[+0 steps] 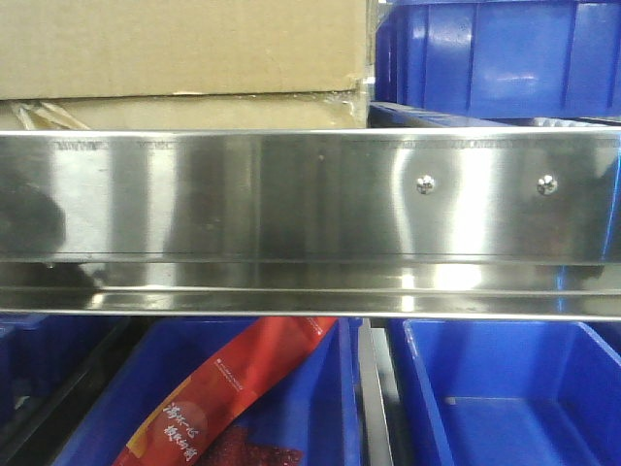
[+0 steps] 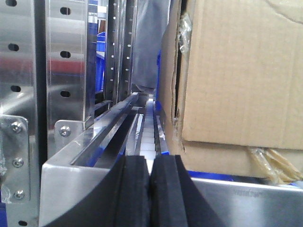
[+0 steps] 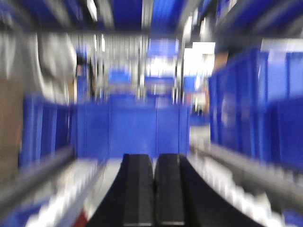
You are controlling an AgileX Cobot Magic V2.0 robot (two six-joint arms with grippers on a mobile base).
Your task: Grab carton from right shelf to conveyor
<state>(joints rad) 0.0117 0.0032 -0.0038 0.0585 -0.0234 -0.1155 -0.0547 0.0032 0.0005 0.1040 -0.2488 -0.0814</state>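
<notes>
Carton [image 2: 246,71] sits near the left pincer [image 2: 150,189], pressed together and empty like the right pincer [image 3: 154,189].

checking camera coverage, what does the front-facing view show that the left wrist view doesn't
Only front-facing: two screw heads on the right shelf front rail, and below it blue bins, one holding a red packet. Only left wrist: the left gripper, pads pressed together, and perforated steel uprights. Both: the carton sitting on the steel shelf.
</notes>
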